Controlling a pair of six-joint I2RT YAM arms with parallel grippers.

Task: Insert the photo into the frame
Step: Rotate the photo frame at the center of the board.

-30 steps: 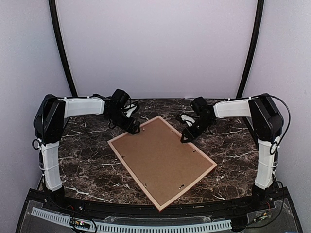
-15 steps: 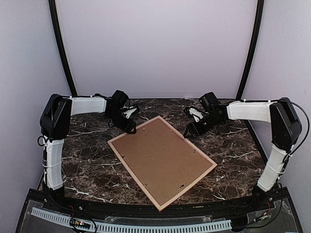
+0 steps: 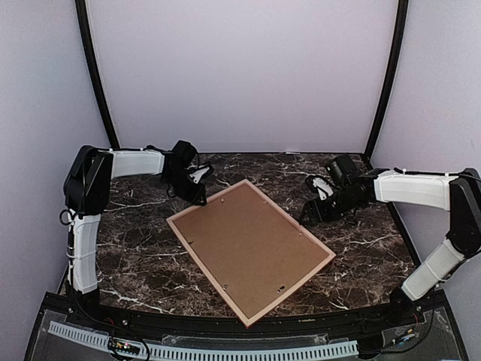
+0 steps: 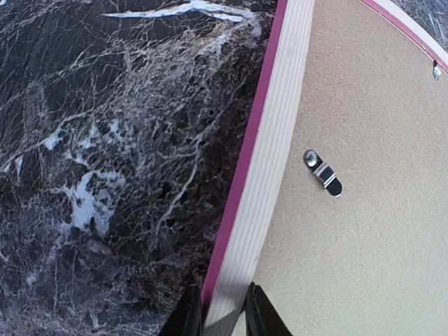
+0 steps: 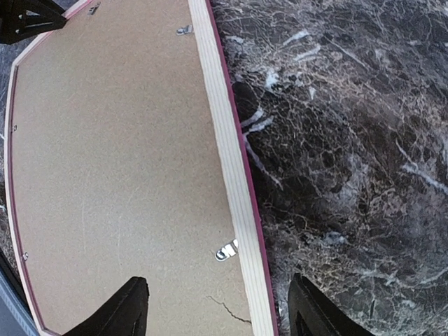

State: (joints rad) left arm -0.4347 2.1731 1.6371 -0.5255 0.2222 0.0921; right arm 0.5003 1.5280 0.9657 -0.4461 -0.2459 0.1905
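Low flat frame (image 4: 264,161), marble table (image 4: 105,140) all around

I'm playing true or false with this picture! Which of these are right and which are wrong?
1. The frame lies with its back facing up. True.
2. The right gripper is holding the frame. False: it is open and holds nothing, off to the frame's side.
3. The table is dark marble with white veins. True.
4. The photo is lying on top of the frame. False: no photo can be seen, only the brown backing board with its little metal clips.
5. The left gripper is at the frame's corner nearest the arm bases. False: it is at the far left edge.
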